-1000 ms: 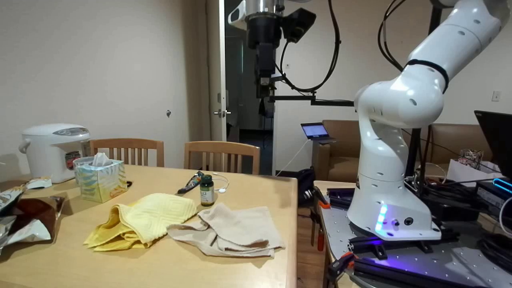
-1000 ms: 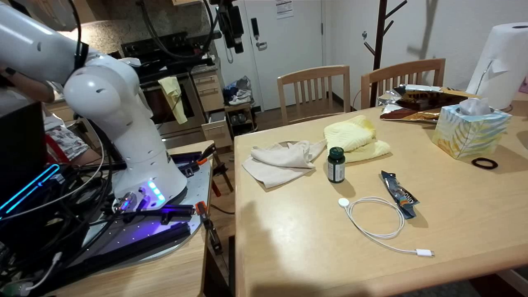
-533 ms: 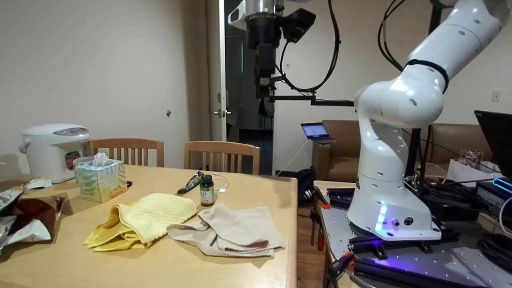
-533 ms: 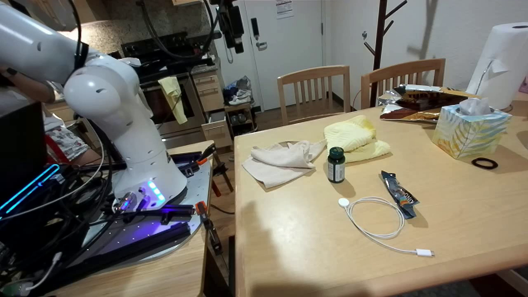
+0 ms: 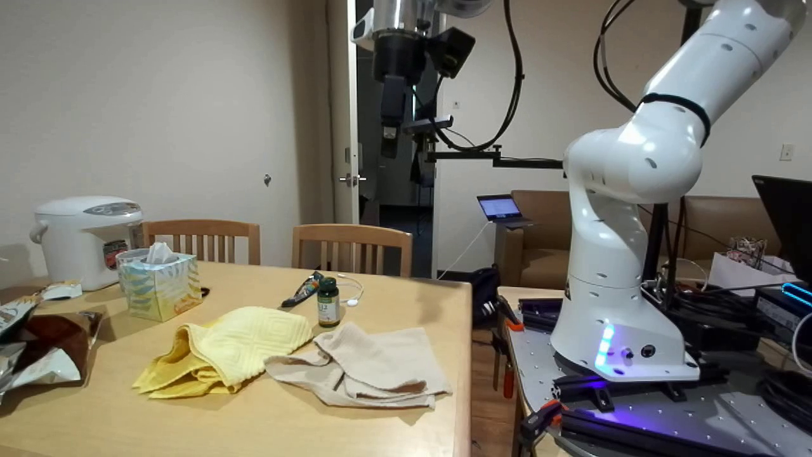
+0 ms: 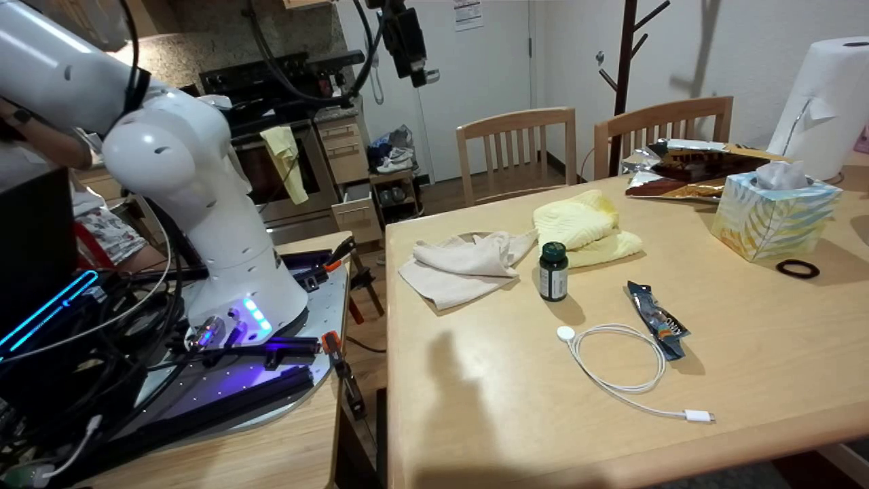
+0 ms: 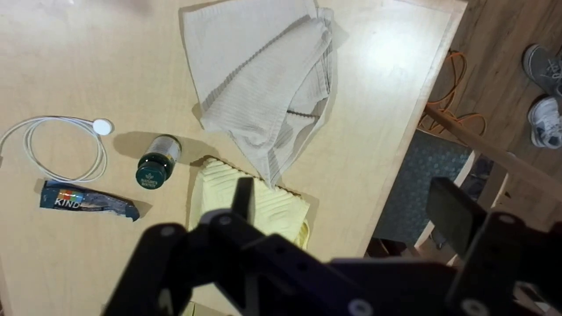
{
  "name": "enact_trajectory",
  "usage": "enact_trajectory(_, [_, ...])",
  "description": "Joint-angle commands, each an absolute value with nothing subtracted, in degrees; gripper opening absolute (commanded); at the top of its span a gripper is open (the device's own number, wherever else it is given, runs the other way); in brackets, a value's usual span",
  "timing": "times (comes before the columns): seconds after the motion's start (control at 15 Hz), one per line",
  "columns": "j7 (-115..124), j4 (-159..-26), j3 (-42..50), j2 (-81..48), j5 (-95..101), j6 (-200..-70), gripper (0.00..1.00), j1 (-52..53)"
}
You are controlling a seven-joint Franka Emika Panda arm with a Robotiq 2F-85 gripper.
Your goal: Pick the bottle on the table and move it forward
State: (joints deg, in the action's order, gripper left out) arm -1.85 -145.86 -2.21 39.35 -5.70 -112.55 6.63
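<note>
Tissue box [image 5: 162, 289] sat well left of the green bottle [image 5: 328, 303] in the first exterior view, a yellow cloth [image 5: 241, 343] nearer on that side. The bottle stood upright on the bench [image 5: 406, 301], a beige cloth [image 5: 387, 365] just in front, mostly rightward; high to its right hung the hand [image 7: 347, 206], fingers [image 7: 243, 199] wide apart.

The counter [image 6: 760, 346] carried one Nature's Bounty bottle [image 7: 159, 160], two cloths [image 5: 247, 339], one KIND wrapper [image 7: 90, 200], one charging cable [image 7: 102, 127], one black ring [image 6: 800, 277], one tissue box [image 6: 774, 217], one paper towel roll [image 6: 818, 112], one hot-water dispenser [image 5: 85, 238] and snack bags [image 6: 706, 166] too overlapped to count. Two wooden chairs [image 5: 353, 232] showed in each exterior view, and two shoes [image 7: 546, 123] in the wrist view. One robot arm [image 5: 628, 165] bore one tool [image 7: 347, 204] with two fingers [image 7: 452, 215].
</note>
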Motion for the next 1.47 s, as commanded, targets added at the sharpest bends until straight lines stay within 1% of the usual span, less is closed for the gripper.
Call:
enact_trajectory(0.0, [-3.4, -142.8, -0.8, 33.9, -4.3, -114.5, 1.0, 4.6])
enact_trajectory(0.4, [-4.7, -135.4, 1.2, 20.2, -1.7, -116.6, 1.0, 2.4])
enact_trajectory(0.93, [-4.7, -120.0, 2.4, 1.4, -2.5, -113.7, 1.0, 0.8])
enact_trajectory(1.2, [-6.0, -116.7, 3.3, -6.7, -3.8, -116.7, 1.0, -0.8])
enact_trajectory(1.4, [-7.3, -115.3, 3.4, -10.7, -5.0, -116.5, 1.0, -2.1])
